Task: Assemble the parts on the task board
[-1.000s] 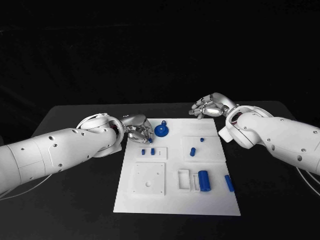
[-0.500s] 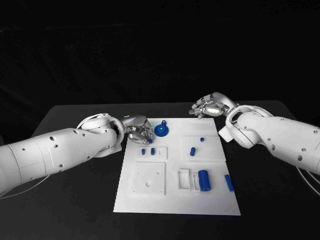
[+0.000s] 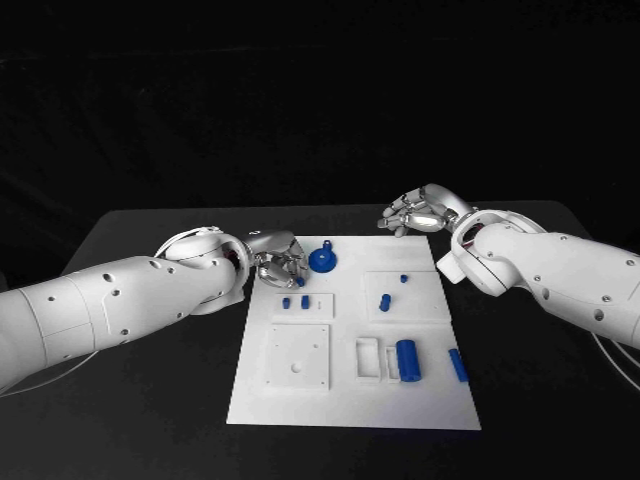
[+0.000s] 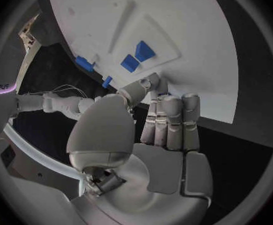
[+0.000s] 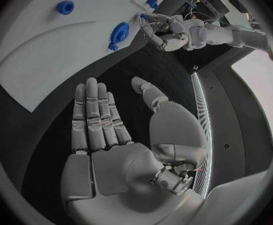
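Silver fingers of the left hand (image 3: 273,257) curl down at the far-left edge of the task board (image 3: 421,400), their tips close to a small blue piece (image 4: 107,81) by the board's rim. Whether they pinch it or only touch it I cannot tell; the wrist view hides the contact behind the thumb. Just beyond the fingertips, inward on the board, lies a round blue part (image 3: 322,261) with a short stem, and a little nearer the robot a pair of small blue blocks (image 3: 296,302) sits in a shallow tray.

The right hand (image 3: 418,214) hovers off the board's far-right corner, over the black worktop (image 3: 147,400). Its fingers are partly bent and close together in its wrist view, and it holds nothing.

Farther from both hands, toward the robot, a blue cylinder (image 3: 407,361) stands beside a white slotted block, a loose blue bar (image 3: 459,366) lies to its side, and a blue peg (image 3: 385,302) rests in the middle panel.

As a judgement, the assembly is at an early stage: most blue parts lie loose and apart from one another, and the square plate with holes looks unfilled, so nearly all the fitting is left to do.
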`<state>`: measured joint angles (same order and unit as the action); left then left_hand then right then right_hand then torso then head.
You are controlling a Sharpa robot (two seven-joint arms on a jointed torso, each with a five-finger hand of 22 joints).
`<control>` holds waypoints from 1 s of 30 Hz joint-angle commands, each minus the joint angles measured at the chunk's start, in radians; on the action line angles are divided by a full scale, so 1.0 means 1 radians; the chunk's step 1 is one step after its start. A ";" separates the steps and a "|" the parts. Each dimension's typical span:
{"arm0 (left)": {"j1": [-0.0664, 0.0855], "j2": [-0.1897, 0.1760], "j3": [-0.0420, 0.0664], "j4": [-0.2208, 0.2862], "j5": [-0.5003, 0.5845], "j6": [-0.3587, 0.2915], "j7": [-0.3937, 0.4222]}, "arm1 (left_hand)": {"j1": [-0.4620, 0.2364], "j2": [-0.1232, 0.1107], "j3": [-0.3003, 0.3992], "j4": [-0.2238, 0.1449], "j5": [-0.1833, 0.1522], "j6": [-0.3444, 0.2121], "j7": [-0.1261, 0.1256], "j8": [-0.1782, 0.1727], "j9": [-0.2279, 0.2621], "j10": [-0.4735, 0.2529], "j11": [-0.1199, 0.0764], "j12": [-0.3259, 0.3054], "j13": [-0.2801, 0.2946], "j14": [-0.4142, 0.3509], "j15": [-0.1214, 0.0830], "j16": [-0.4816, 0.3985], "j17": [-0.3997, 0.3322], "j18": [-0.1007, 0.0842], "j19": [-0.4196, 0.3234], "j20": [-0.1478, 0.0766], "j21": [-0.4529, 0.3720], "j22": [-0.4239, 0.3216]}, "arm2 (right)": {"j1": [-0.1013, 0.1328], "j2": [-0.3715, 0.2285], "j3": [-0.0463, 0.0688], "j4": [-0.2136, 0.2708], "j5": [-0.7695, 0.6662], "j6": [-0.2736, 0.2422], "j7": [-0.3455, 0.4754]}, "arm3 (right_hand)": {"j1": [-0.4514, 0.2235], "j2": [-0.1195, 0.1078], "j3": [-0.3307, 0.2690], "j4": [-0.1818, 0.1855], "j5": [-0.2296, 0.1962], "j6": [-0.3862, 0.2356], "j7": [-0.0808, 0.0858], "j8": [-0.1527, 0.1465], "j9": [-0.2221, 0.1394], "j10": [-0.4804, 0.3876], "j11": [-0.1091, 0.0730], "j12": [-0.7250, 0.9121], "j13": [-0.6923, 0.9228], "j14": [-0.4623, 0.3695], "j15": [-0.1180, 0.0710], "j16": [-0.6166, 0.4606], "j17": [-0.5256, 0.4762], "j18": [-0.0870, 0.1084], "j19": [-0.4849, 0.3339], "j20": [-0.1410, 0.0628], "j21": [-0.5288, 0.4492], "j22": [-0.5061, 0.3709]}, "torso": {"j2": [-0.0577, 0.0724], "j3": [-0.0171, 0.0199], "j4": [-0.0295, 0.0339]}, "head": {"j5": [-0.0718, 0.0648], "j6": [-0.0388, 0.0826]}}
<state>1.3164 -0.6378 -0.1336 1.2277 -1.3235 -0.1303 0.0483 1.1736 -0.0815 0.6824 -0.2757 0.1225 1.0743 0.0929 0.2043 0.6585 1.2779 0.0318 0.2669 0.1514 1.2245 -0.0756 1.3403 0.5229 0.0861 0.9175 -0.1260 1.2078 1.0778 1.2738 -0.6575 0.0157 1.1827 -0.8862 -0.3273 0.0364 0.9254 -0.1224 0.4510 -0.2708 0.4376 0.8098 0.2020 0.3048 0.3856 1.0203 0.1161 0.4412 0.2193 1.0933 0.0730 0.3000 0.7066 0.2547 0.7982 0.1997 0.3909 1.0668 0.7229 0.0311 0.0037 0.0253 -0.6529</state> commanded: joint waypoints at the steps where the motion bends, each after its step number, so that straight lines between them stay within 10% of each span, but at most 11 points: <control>1: -0.009 0.007 -0.006 0.006 -0.009 0.013 0.004 | -0.003 0.012 0.007 0.002 0.004 0.008 0.003 0.004 -0.002 0.006 -0.001 -0.004 -0.001 0.002 -0.006 -0.003 -0.002 0.051 0.004 -0.049 0.006 0.001 | 0.000 0.000 0.000 0.001 -0.001 0.010 0.009 | -0.008 0.002 -0.001 -0.002 0.006 -0.006 0.003 0.004 -0.001 -0.007 0.000 0.005 -0.001 0.001 0.002 -0.003 0.001 0.007 -0.008 -0.001 -0.005 0.001 | 0.000 -0.0005 0.0000 | -0.001 0.000; 19: -0.009 0.003 -0.007 0.014 0.013 0.034 -0.015 | -0.007 -0.003 0.002 -0.002 -0.001 -0.004 0.008 -0.001 -0.008 0.001 0.003 -0.019 -0.002 -0.007 -0.003 -0.008 -0.003 0.049 -0.003 -0.048 0.004 0.002 | 0.000 -0.002 0.000 0.001 -0.002 0.009 0.009 | -0.007 0.002 -0.001 -0.002 0.006 -0.007 0.003 0.005 -0.001 -0.007 0.000 0.005 -0.002 0.001 0.002 -0.004 0.002 0.007 -0.008 -0.001 -0.005 0.001 | 0.000 -0.0006 0.0005 | -0.003 0.001; 30: -0.009 0.000 -0.007 0.007 0.016 0.017 -0.036 | 0.020 -0.051 0.003 -0.008 -0.002 -0.142 0.028 -0.071 -0.055 -0.035 0.021 -0.055 -0.008 -0.018 0.015 -0.007 -0.002 0.050 -0.015 -0.035 0.001 0.004 | 0.000 -0.003 0.000 0.001 -0.002 0.010 0.008 | -0.007 0.002 -0.001 -0.003 0.006 -0.007 0.003 0.005 -0.001 -0.008 0.000 0.005 -0.002 0.001 0.002 -0.004 0.002 0.007 -0.008 -0.001 -0.005 0.001 | 0.000 -0.0007 0.0007 | -0.003 0.002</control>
<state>1.3084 -0.6382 -0.1400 1.2338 -1.3127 -0.1285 0.0238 1.1957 -0.1250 0.6847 -0.2786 0.1197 0.9386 0.1230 0.1364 0.6051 1.2480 0.0530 0.2166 0.1447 1.2125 -0.0628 1.3365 0.5206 0.0859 0.9087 -0.1236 1.2078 1.0800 1.2738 -0.6608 0.0157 1.1826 -0.8862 -0.3273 0.0364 0.9254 -0.1224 0.4510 -0.2708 0.4376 0.8100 0.2018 0.3048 0.3857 1.0202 0.1161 0.4412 0.2192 1.0933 0.0730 0.3000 0.7074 0.2547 0.7982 0.1998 0.3909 1.0664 0.7229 0.0304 0.0039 0.0221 -0.6507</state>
